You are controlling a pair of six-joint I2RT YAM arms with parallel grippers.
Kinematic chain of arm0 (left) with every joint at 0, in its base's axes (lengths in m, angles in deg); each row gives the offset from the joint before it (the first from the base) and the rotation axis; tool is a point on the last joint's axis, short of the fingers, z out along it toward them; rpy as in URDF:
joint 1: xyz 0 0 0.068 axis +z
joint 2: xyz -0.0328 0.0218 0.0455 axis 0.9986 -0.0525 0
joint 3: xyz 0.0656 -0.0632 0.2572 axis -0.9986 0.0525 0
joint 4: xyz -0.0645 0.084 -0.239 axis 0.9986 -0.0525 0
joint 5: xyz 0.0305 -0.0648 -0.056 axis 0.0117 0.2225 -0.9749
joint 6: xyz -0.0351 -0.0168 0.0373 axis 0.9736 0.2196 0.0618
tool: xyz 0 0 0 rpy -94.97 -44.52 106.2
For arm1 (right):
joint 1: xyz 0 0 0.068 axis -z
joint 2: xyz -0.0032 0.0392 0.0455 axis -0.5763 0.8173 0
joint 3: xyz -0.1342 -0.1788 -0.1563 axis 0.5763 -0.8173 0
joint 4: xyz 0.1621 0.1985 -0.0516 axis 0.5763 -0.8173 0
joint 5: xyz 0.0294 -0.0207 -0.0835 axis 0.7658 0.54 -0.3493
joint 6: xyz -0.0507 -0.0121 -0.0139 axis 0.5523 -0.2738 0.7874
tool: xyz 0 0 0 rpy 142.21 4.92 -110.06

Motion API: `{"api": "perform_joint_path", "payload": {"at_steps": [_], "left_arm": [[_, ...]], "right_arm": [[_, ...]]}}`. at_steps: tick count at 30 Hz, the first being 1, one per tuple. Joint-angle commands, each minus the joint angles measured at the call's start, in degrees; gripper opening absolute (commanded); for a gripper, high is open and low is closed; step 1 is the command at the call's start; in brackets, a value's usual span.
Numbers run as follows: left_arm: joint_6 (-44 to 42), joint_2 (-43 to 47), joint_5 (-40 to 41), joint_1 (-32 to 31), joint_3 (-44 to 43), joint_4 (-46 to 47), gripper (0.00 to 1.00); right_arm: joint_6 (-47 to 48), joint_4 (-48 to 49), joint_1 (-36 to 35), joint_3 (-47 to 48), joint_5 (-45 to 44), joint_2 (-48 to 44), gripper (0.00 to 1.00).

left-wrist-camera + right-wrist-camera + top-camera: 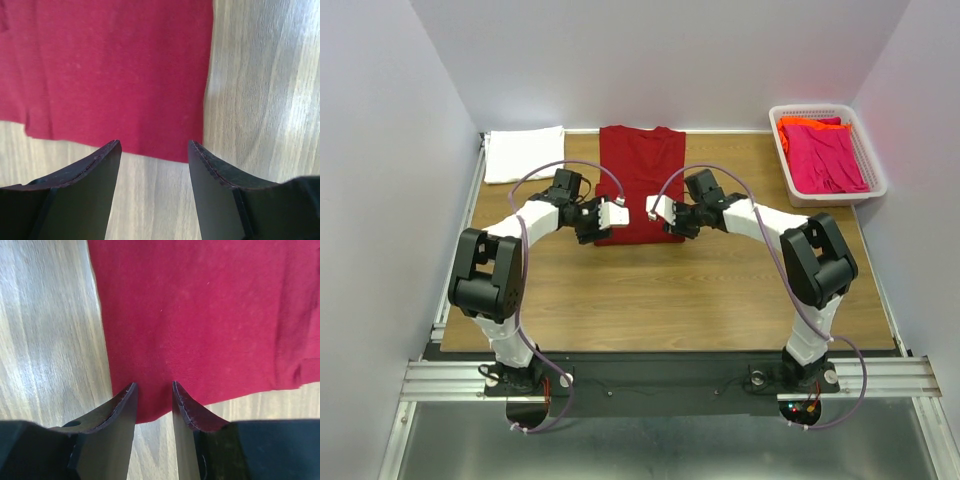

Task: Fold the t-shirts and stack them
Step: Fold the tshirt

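A dark red t-shirt [640,170] lies flat at the table's back centre, folded into a long narrow strip. My left gripper [623,214] hovers at its near-left corner. In the left wrist view the left gripper [155,145] is open, with only wood between its fingers and the red t-shirt's [115,75] hem just beyond. My right gripper [653,208] is at the near-right corner. Seen from the right wrist, the right gripper [154,385] is open more narrowly, and the red t-shirt's [200,315] corner shows in the gap, lying flat. A folded white t-shirt [523,153] rests at the back left.
A white lattice basket [783,150] at the back right holds a crumpled pink t-shirt [830,155] with an orange t-shirt [800,124] behind it. White walls close in the table on three sides. Bare wooden tabletop [660,290] stretches between the red shirt and the arm bases.
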Motion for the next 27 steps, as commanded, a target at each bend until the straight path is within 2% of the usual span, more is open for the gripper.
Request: {"api": "perform_joint_path", "payload": {"at_steps": [1,11,16,27], "left_arm": [[-1.1,-0.6,0.1,-0.8,0.5,1.7,0.67],[-3.7,-3.9,2.4,-2.4,1.2,1.1,0.58],[-4.3,-5.2,3.7,-2.6,-0.9,-2.6,0.51],[-5.0,0.5,1.0,-2.2,0.1,-5.0,0.55]], "right_arm": [[-0.5,3.0,-0.8,0.3,1.6,0.2,0.39],[2.3,3.9,-1.2,-3.8,-0.2,3.3,0.35],[1.9,3.8,-1.2,-5.2,-0.8,0.8,0.35],[0.9,2.8,-1.2,-7.7,0.2,-8.1,0.42]]}}
